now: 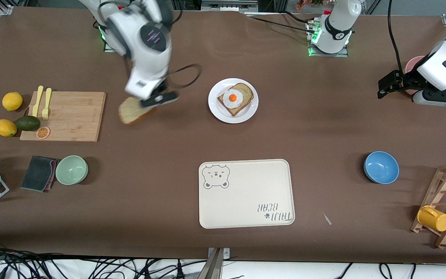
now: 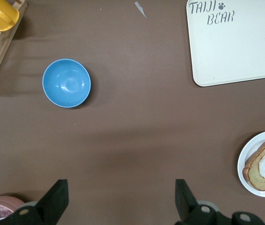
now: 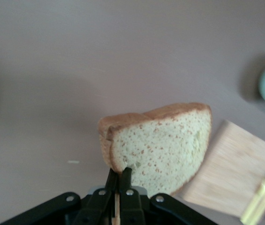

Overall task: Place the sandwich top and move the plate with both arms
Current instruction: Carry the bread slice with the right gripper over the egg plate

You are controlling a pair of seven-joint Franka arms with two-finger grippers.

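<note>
Right gripper (image 1: 151, 104) clamped on the bread slice's (image 1: 132, 112) edge, up over bare table between cutting board (image 1: 68, 115) and plate (image 1: 223, 112), plate lying toward the left arm's end; left gripper (image 2: 120, 199) waits, fingers apart.
</note>
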